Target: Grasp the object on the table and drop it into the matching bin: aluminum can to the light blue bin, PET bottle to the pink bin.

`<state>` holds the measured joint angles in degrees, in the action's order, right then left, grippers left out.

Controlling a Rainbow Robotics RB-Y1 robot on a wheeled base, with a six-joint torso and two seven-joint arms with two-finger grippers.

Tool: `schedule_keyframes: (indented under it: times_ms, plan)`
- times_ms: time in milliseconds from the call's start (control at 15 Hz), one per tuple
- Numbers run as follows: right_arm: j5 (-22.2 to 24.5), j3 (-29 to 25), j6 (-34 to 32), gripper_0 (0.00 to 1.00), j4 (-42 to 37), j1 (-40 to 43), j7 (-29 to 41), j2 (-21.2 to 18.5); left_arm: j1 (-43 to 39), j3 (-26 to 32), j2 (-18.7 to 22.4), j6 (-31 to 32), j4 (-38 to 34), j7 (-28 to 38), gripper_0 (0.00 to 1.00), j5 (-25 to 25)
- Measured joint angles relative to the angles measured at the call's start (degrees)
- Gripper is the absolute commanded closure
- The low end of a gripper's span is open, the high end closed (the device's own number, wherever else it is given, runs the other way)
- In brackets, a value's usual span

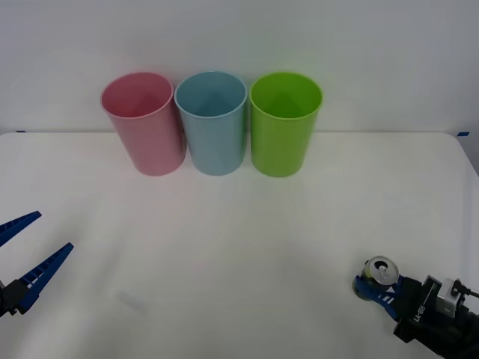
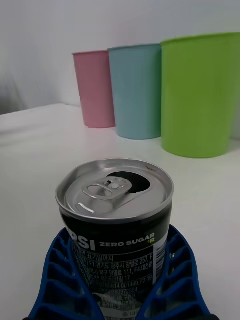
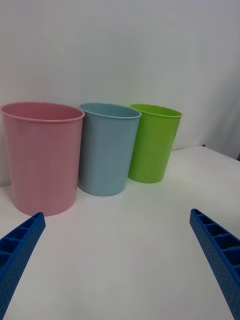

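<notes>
Two ribbed blue fingers [image 2: 172, 280] of my right gripper [image 1: 374, 288] clasp the aluminum can [image 1: 379, 272], upright on the table [image 1: 239, 247] at its near right. My left gripper [image 1: 26, 258] hangs wide open at the near left. Well beyond, nothing between, the pink bin [image 1: 142, 123], light blue bin [image 1: 212, 122] and lime green bin [image 1: 284, 123] stand side by side: smooth, tapering plastic.

Setting reads as a lab test bench. Plain white table [image 1: 239, 224] against a bare white wall [image 1: 239, 37]. Three coloured bins, pink [image 1: 144, 123], light blue [image 1: 212, 123], lime green [image 1: 284, 123], lined up in a row.
</notes>
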<state>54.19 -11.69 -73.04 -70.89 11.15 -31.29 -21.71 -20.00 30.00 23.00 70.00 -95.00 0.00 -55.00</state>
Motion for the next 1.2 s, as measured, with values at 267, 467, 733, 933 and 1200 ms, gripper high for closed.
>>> schedule_keyframes:
  times_ms: [267, 467, 733, 933, 1200]
  plan:
    - [-1.48, -0.40, 1.01, 1.00, -5.04, -0.82, 4.86, -0.02, 0.00, 0.00, 0.00, 0.00, 0.00, 0.00, 0.00, 0.00]
    - [-2.05, -0.86, 2.08, 1.00, -9.98, -0.78, 9.33, 0.00, 0.00, 0.00, 0.00, 0.00, 0.00, 0.00, 0.00, 0.00]
    - [-2.06, 0.52, 5.00, 1.00, -16.80, -0.85, 16.28, -0.06, 0.00, 0.00, 0.00, 0.00, 0.00, 0.00, 0.00, 0.00]
    - [-2.01, 3.35, 10.70, 1.00, -22.64, -1.44, 21.60, -0.24, 0.00, 0.00, 0.00, 0.00, 0.00, 0.00, 0.00, 0.00]
    - [-2.00, 7.91, 18.30, 1.00, -27.75, -3.18, 26.91, -0.54, 0.00, 0.00, 0.00, 0.00, 0.00, 0.00, 0.00, 0.00]
